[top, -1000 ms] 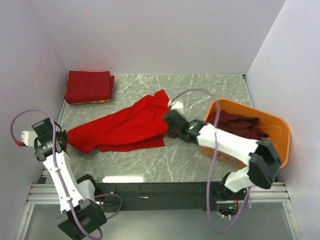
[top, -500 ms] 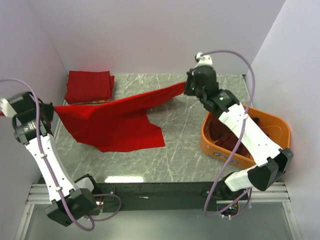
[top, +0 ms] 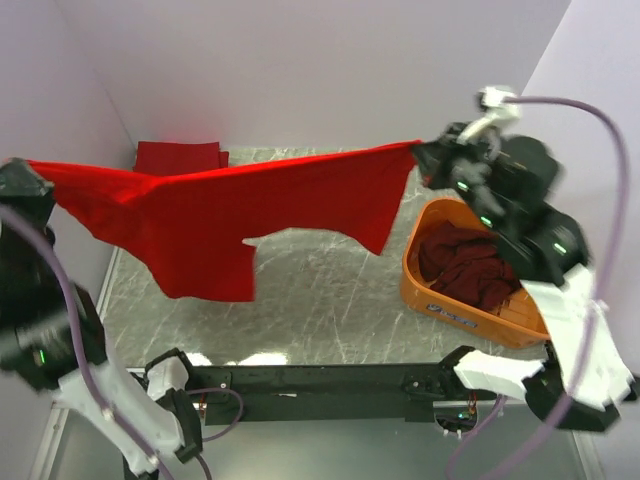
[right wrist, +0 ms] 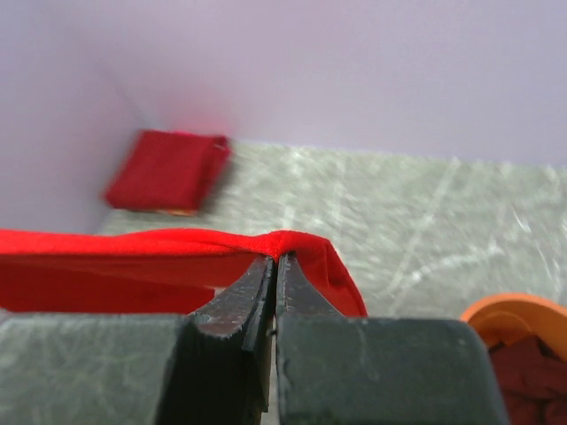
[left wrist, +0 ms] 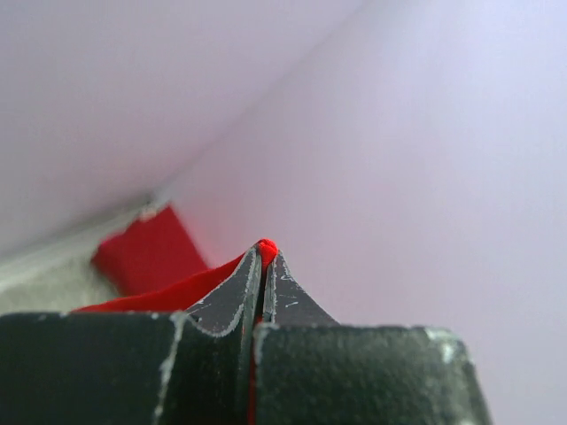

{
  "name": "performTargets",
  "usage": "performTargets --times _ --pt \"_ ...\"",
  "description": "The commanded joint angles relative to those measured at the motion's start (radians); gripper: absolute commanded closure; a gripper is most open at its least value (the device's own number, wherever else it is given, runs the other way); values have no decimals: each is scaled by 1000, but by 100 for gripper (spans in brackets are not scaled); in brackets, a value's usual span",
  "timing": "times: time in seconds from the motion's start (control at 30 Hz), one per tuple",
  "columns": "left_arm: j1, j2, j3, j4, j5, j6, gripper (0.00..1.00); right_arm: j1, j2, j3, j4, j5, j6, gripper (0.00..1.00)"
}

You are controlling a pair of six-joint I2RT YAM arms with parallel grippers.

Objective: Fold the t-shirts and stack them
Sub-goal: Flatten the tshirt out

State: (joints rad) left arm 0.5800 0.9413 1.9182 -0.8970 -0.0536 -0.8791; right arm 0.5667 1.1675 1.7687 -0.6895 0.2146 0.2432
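While it is stretched taut in mid-air across the upper half of the top view, the bright red t-shirt (top: 250, 210) is suspended by two opposite ends, with its lower portion hanging free above the grey marbled table (top: 330, 300). Its left end is clamped between the closed jaws of the left gripper (left wrist: 263, 255) at the far left of the frame; a sliver of red cloth is seen protruding at the fingertips in the left wrist view. Its right end is pinched likewise by the right gripper (right wrist: 275, 258), raised at the upper right, with fabric draped over the tightly closed tips. A folded pile of red t-shirts (top: 178, 157) is located at the upper left of the table, partly hidden behind the hanging shirt. Dark maroon t-shirts (top: 470, 265) are contained, crumpled, in the orange tub (top: 500, 330) at the right of the frame.
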Motion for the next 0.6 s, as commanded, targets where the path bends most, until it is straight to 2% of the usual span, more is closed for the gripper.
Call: performTargets --times 0.0,0.1,0.17,0.37,0.47,0.57 --pt "0 -29 247 -36 -133 78 99 -2 -126 70 -36 -102 -28 100" --pt "-22 -12 391 -68 -184 107 99 -2 -209 78 -41 -201 -35 100" --pt "-60 -16 427 -68 -218 120 99 -2 -258 72 -36 -243 -36 100" --pt "-118 -9 498 -39 -258 160 99 -2 -279 38 -18 -233 -35 100" --pt "-118 4 438 6 -214 170 99 -2 -258 5 5 -201 -41 100" --pt "-120 16 214 140 -106 186 99 -2 -212 -34 36 -117 -51 100"
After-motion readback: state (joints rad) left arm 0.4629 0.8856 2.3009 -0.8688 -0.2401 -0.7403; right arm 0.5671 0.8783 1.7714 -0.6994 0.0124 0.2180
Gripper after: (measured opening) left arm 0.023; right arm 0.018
